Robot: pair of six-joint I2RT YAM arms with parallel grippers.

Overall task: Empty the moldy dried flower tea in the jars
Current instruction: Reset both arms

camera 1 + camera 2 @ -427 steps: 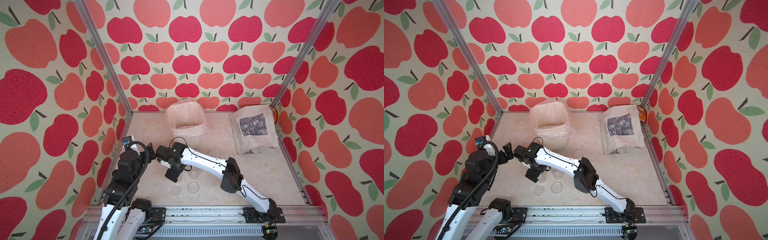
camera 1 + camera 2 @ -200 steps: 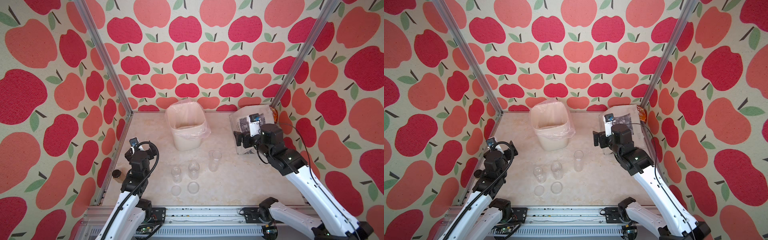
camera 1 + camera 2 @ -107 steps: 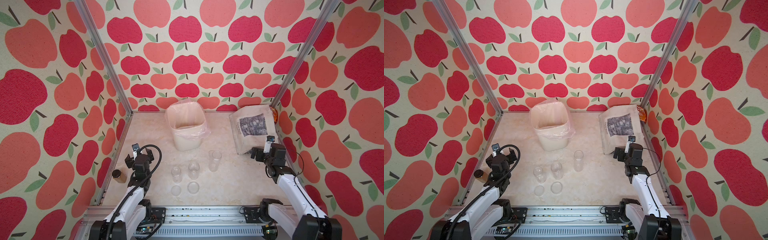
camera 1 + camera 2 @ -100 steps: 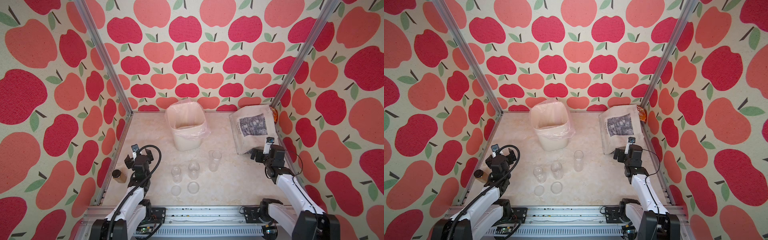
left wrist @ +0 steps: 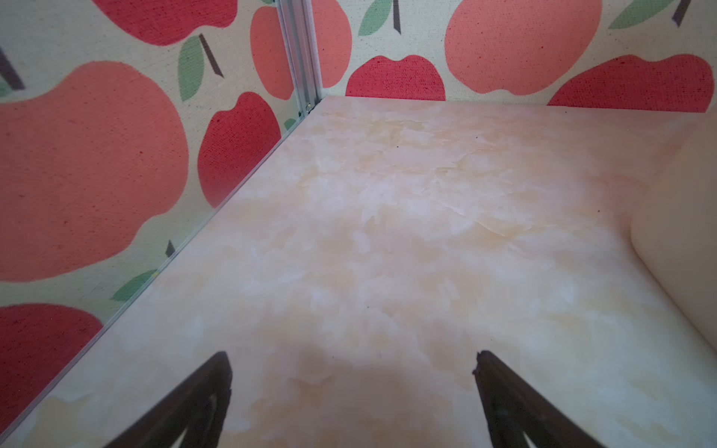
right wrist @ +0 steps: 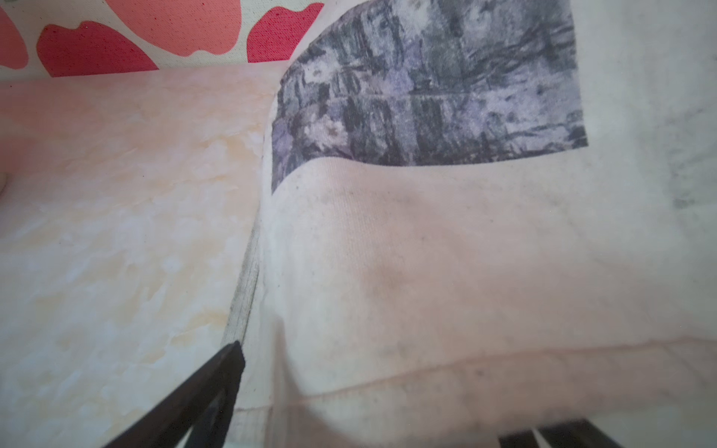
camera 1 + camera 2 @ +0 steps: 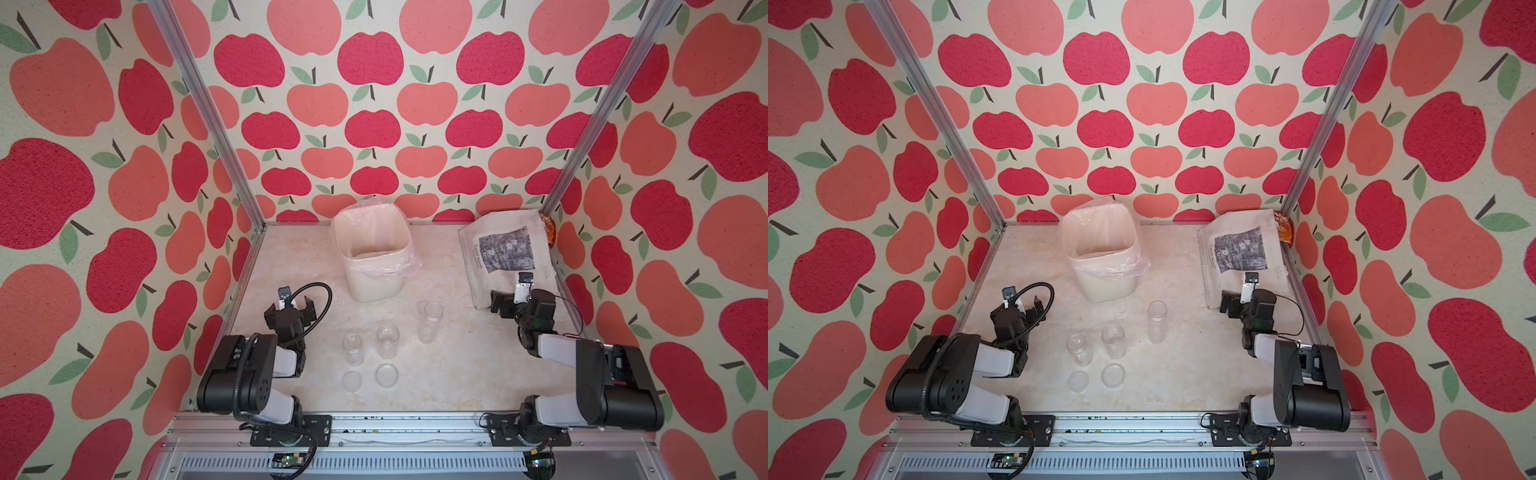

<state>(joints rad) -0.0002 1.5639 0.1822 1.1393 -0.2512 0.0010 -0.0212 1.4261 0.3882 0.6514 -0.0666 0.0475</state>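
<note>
Marble tabletop (image 7: 457, 374) carries three upright jars (image 7: 387, 338), axes vertical; left gripper (image 5: 351, 355) and right gripper (image 7: 508, 302) gape empty.

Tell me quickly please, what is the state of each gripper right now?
Left gripper: open, holding nothing, above the table.
Right gripper: open, holding nothing, by the edge of the printed cloth bag.

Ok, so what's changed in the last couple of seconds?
The right arm swung back from over the jars to its own side, right gripper now low by the cloth bag. The left gripper sank too. Both open, empty. Jars, lids, bin stayed put.
</note>
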